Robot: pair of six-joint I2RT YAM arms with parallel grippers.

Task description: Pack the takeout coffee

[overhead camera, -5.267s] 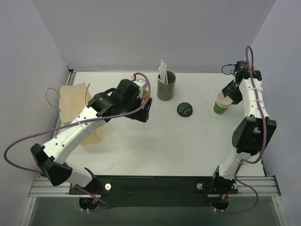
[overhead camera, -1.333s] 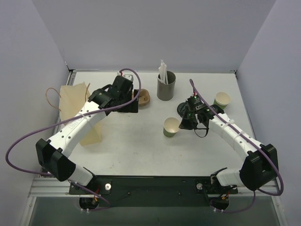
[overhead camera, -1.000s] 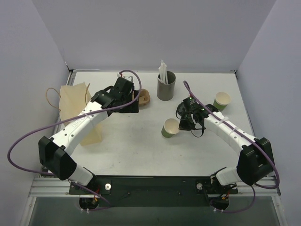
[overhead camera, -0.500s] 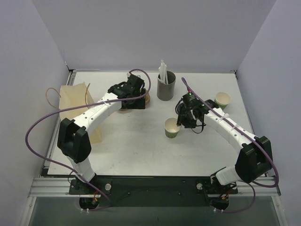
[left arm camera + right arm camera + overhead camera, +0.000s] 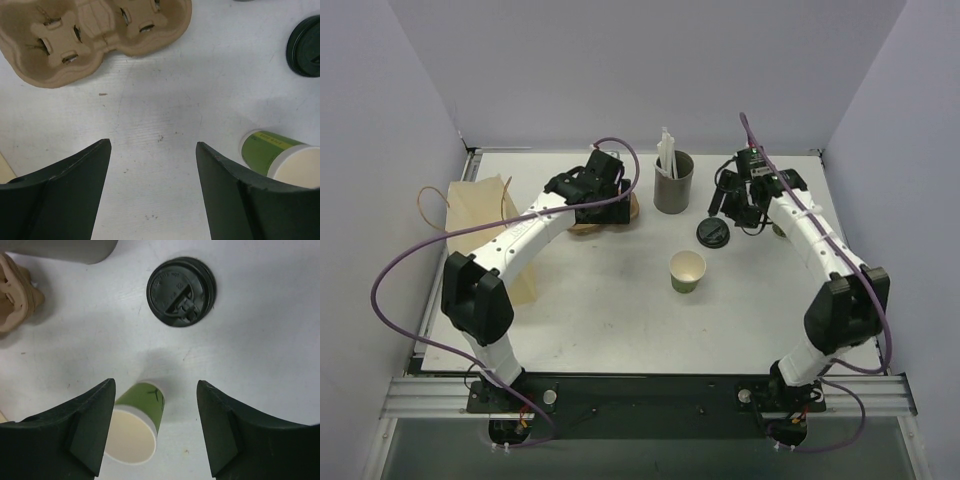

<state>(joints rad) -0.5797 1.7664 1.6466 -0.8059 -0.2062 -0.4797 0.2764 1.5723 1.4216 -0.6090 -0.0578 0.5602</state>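
The takeout coffee cup (image 5: 687, 271) is small, green and tan-rimmed, and it stands upright and uncovered mid-table. Its round black lid (image 5: 713, 232) lies flat just behind it, apart from the cup. My right gripper (image 5: 732, 205) hovers above and behind the lid, open and empty. In the right wrist view the lid (image 5: 181, 291) lies ahead and the cup (image 5: 135, 432) stands low beside the left finger. My left gripper (image 5: 612, 207) hangs open over the cardboard cup carrier (image 5: 598, 226). The left wrist view shows the carrier (image 5: 95, 30), the cup (image 5: 277, 157) and the lid (image 5: 306, 45).
A tall grey cup with white straws (image 5: 673, 180) stands at the back centre, between the two grippers. A brown paper bag (image 5: 480, 225) with handles stands at the table's left edge. The right arm reaches along the right side.
My right gripper opened, let go of the green cup mid-table and drew back to just above the lid. The left gripper moved lower over the carrier.
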